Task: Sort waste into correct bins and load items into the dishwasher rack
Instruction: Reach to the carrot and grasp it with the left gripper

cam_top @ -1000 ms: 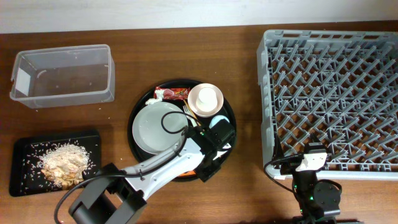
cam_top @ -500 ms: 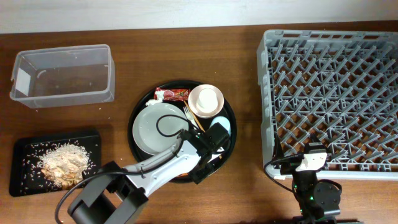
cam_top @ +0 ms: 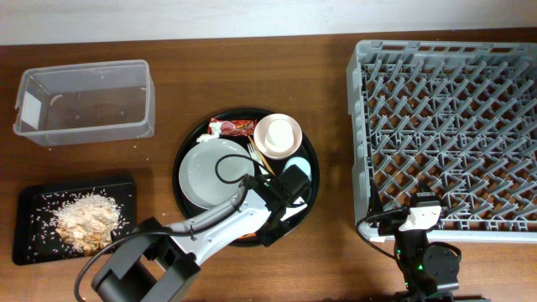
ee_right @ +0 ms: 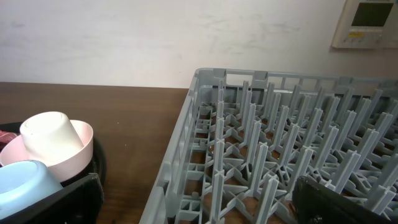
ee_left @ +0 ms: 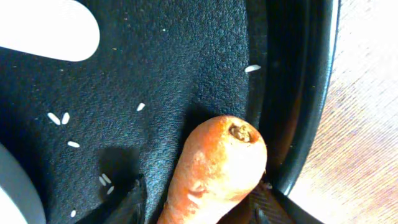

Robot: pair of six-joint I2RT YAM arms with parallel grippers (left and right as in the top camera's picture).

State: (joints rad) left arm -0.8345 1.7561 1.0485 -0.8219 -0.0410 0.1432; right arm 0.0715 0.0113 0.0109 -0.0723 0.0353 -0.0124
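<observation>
An orange carrot (ee_left: 217,162) lies on the round black tray (ee_left: 186,68) against its rim. My left gripper (ee_left: 198,202) straddles it: the right finger (ee_left: 264,205) touches the carrot, while the left finger (ee_left: 134,199) stands a little off it. From overhead, the left gripper (cam_top: 281,220) is at the tray's near right, below the light blue cup (cam_top: 295,172). The grey plate (cam_top: 205,168), the bowl (cam_top: 277,134) holding a white cup, and the red wrapper (cam_top: 232,127) sit on the tray. My right gripper (ee_right: 199,199) is open before the rack (ee_right: 261,155).
The clear tub (cam_top: 84,101) stands at the back left. The black rectangular tray (cam_top: 25,197) at the front left holds rice (cam_top: 84,220) with scraps. The grey dishwasher rack (cam_top: 449,126) fills the right side. A fork (cam_top: 254,153) lies by the bowl.
My left gripper has lowered slightly over the tray's near right. Its jaws have narrowed around the carrot. The right arm has not moved.
</observation>
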